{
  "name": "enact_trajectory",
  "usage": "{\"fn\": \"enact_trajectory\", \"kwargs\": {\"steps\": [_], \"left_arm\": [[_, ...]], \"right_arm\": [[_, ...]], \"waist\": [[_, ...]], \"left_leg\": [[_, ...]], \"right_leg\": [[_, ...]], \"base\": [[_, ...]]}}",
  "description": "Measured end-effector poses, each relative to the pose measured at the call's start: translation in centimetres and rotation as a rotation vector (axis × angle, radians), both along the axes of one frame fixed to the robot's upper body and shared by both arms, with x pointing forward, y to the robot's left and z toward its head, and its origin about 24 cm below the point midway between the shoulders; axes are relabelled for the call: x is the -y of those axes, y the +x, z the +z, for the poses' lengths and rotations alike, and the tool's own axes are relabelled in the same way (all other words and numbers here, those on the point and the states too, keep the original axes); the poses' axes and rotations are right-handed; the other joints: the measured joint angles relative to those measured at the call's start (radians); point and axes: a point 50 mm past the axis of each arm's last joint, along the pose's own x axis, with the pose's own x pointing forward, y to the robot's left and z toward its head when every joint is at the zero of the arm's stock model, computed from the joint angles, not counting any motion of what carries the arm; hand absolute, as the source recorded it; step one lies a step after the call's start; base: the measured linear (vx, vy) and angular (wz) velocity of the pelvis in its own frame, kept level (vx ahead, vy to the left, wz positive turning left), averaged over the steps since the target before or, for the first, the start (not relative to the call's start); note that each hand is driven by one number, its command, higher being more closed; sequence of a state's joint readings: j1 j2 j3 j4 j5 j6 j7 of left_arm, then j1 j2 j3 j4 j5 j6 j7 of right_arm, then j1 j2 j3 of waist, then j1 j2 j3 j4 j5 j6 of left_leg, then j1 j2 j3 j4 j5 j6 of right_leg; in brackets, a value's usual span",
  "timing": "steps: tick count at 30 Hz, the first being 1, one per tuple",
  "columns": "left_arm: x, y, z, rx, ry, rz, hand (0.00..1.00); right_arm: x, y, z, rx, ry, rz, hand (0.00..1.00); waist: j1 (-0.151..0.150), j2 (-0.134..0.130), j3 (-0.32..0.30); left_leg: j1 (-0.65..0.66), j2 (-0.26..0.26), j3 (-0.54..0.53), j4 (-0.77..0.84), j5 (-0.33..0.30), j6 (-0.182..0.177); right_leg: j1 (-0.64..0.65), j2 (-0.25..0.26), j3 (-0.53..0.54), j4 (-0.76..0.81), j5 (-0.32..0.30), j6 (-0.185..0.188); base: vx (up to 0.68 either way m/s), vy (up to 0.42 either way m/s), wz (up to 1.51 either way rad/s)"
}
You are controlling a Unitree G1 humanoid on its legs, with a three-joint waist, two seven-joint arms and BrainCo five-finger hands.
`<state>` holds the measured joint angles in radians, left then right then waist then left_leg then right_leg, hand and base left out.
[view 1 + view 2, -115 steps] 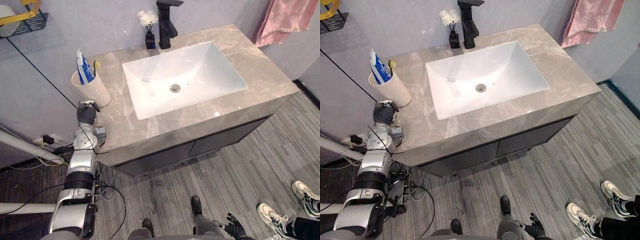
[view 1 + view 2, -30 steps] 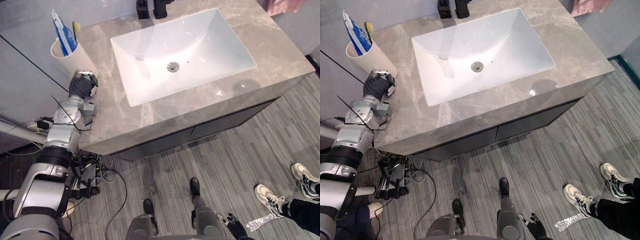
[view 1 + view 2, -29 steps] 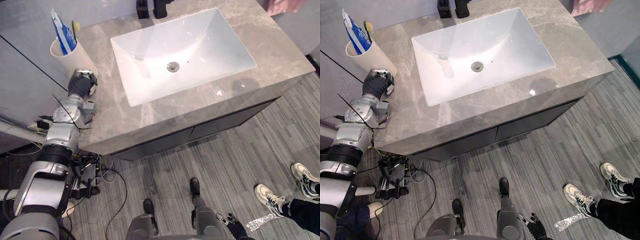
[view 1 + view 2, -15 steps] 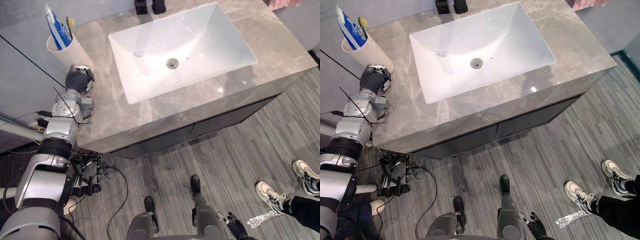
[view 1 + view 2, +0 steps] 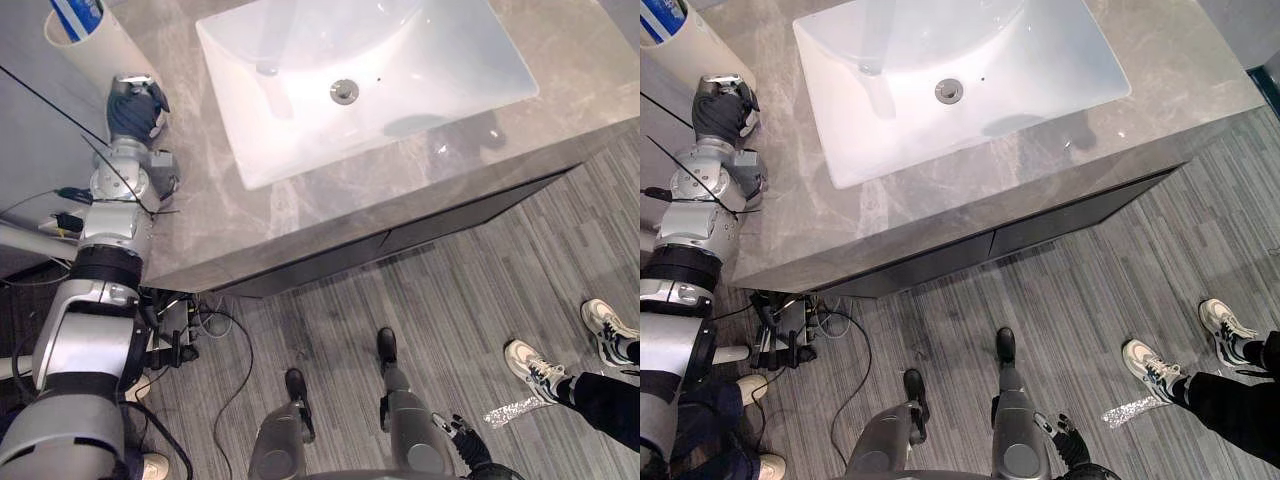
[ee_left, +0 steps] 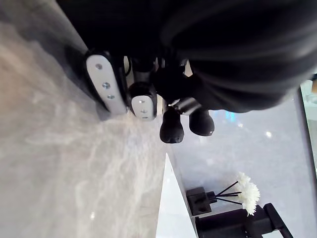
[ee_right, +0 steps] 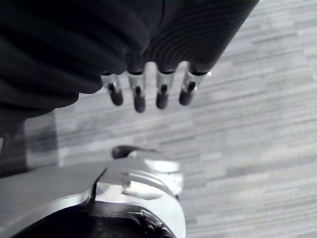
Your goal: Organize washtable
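Cup [image 5: 92, 45] stands at the far left corner of the surface [image 5: 300, 215], just beyond the left hand [image 5: 134, 108], the nearer one; how its fingers lie I cannot tell. Right hand [image 7: 136, 91] hangs slack over the floor [image 7: 247, 124], well apart.

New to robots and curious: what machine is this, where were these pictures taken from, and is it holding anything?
It is a humanoid robot. Two pictures look down from its head; the two close ones come from cameras on its wrists. Below lies a stone counter with a white sink. Its left hand sits beside a cup holding a toothpaste tube; whether it grips anything is unclear. Its right hand hangs low over the floor, fingers straight, holding nothing.
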<state>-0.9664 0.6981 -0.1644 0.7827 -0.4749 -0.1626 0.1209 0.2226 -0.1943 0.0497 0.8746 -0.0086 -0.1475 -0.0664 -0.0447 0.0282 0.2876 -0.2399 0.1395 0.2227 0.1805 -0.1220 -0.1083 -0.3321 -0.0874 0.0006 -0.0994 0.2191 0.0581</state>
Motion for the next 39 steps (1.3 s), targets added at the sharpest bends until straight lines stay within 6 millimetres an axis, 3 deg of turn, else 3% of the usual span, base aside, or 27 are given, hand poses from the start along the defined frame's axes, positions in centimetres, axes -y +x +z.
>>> {"fn": "enact_trajectory", "kwargs": {"steps": [2,7,12,14,20,25,30,31,32,34,35,39], "left_arm": [[1.9,0.6,2.8,0.07,0.003,-0.032,1.0],[2.6,0.8,4.6,0.11,0.012,-0.049,1.0],[2.6,1.1,4.2,0.089,-0.001,-0.041,1.0],[3.3,0.7,1.8,0.045,0.046,-0.076,1.0],[3.4,0.6,0.9,0.021,0.063,-0.085,1.0],[6.7,-5.3,-3.8,0.068,0.198,-0.304,1.0],[4.6,-9.2,-9.9,-0.026,0.064,-0.212,1.0],[4.4,-9.6,-10.9,-0.052,0.039,-0.202,1.0],[4.5,-10.7,-13.4,-0.12,-0.035,-0.19,1.0],[5.2,-12.0,-15.9,-0.185,-0.105,-0.187,1.0],[6.4,-13.5,-18.5,-0.266,-0.15,-0.193,1.0],[8.6,-15.9,-22.0,-0.396,-0.213,-0.21,1.0]], "right_arm": [[-0.6,0.6,0.2,0.026,0.011,0.023,0.0],[-0.8,0.8,0.3,0.037,0.018,0.024,0.0],[-0.9,0.9,0.4,0.042,0.022,0.021,0.0],[-0.8,0.8,0.3,0.035,0.014,0.013,0.0],[-0.7,1.1,0.1,0.022,0.006,0.007,0.0],[-0.5,0.1,-0.2,-0.011,0.01,-0.043,0.0],[0.5,-2.2,-0.9,-0.097,-0.011,-0.081,0.0],[0.5,-2.3,-1.0,-0.106,-0.01,-0.082,0.0],[0.6,-2.6,-1.1,-0.121,-0.011,-0.087,0.0],[0.6,-2.8,-1.1,-0.132,-0.011,-0.093,0.0],[0.8,-3.2,-1.3,-0.149,-0.013,-0.105,0.0],[0.8,-3.9,-1.5,-0.183,-0.028,-0.08,0.0]], "waist": [[-0.004,-0.033,0.021],[-0.004,-0.045,0.027],[-0.006,-0.045,0.027],[-0.004,-0.045,0.028],[0.0,-0.041,0.026],[0.008,-0.003,0.002],[0.065,0.037,-0.091],[0.066,0.037,-0.103],[0.066,0.04,-0.127],[0.067,0.041,-0.152],[0.075,0.038,-0.163],[0.085,0.033,-0.192]], "left_leg": [[-0.021,0.0,-0.002,0.02,-0.001,0.0],[-0.053,0.001,-0.002,0.039,-0.002,0.001],[-0.057,0.002,-0.003,0.052,-0.002,0.002],[-0.02,0.002,0.001,0.05,-0.002,0.001],[-0.007,0.001,-0.004,0.04,0.001,-0.003],[0.105,0.006,-0.053,-0.008,0.006,-0.006],[0.188,-0.005,-0.093,-0.042,0.005,-0.005],[0.198,-0.008,-0.101,-0.043,0.005,-0.005],[0.219,-0.014,-0.125,-0.045,0.004,-0.004],[0.225,-0.02,-0.143,-0.047,0.002,0.0],[0.237,-0.026,-0.154,-0.053,0.0,0.003],[0.25,-0.035,-0.199,-0.069,0.008,0.004]], "right_leg": [[-0.011,-0.003,0.0,0.0,0.005,0.002],[-0.033,-0.005,0.002,0.0,0.013,0.002],[-0.031,-0.005,0.003,0.001,0.019,0.002],[0.005,-0.003,0.003,0.001,0.02,0.0],[0.015,-0.005,-0.002,0.0,0.015,-0.019],[0.131,0.004,-0.054,0.0,-0.013,-0.011],[0.233,-0.008,-0.117,0.0,-0.042,0.001],[0.246,-0.012,-0.127,0.0,-0.05,0.006],[0.283,-0.019,-0.149,0.0,-0.06,0.012],[0.302,-0.026,-0.166,-0.001,-0.068,0.02],[0.325,-0.032,-0.181,-0.001,-0.072,0.024],[0.356,-0.04,-0.222,-0.002,-0.093,0.029]], "base": [[-0.02,0.008,0.02],[-0.01,0.002,0.01],[-0.01,0.003,0.0],[-0.05,0.022,-0.01],[-0.03,0.003,0.01],[0.07,0.018,0.2],[0.05,0.041,0.3],[0.01,0.072,0.45],[-0.01,0.058,0.46],[-0.05,0.047,0.39],[-0.11,0.027,0.31],[-0.07,-0.011,0.28]]}}
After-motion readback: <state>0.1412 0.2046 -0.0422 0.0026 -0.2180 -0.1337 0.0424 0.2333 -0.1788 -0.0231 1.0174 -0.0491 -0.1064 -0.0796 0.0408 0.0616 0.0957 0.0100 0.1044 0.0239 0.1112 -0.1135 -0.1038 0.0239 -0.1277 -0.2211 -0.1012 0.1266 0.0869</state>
